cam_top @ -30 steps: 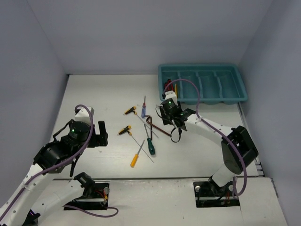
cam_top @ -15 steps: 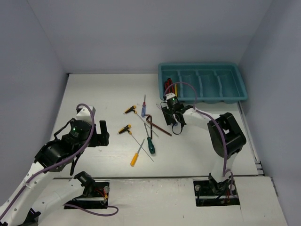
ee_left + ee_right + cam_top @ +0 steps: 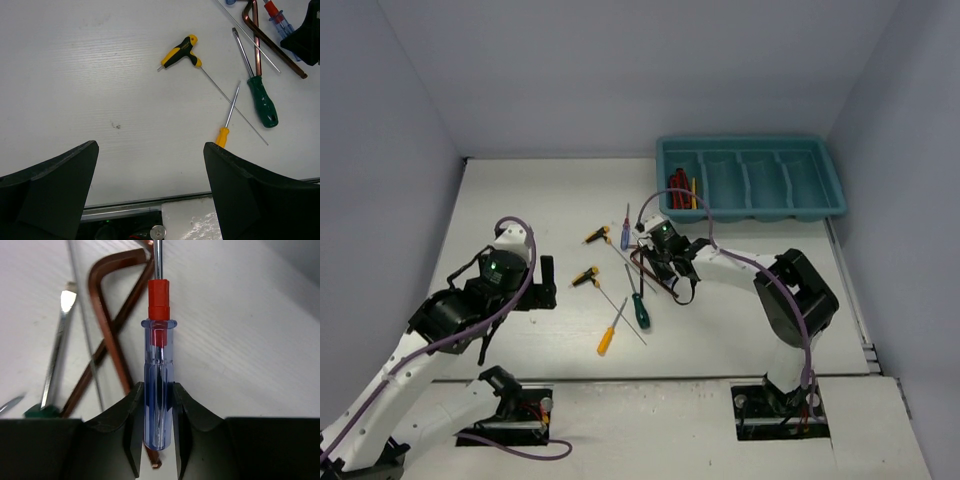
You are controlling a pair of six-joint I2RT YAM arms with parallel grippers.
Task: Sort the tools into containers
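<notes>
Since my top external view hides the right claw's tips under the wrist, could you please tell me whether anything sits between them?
Observer: Yes. The right wrist view shows the right claw shut on the handle of a clear blue screwdriver with a red collar.
Operator: Thank you. Is anything crowding it?
Observer: A brown hex key lies right beside that handle.
Operator: And the left claw?
Observer: The left wrist view shows the left claw open, with nothing between its fingers.
</notes>
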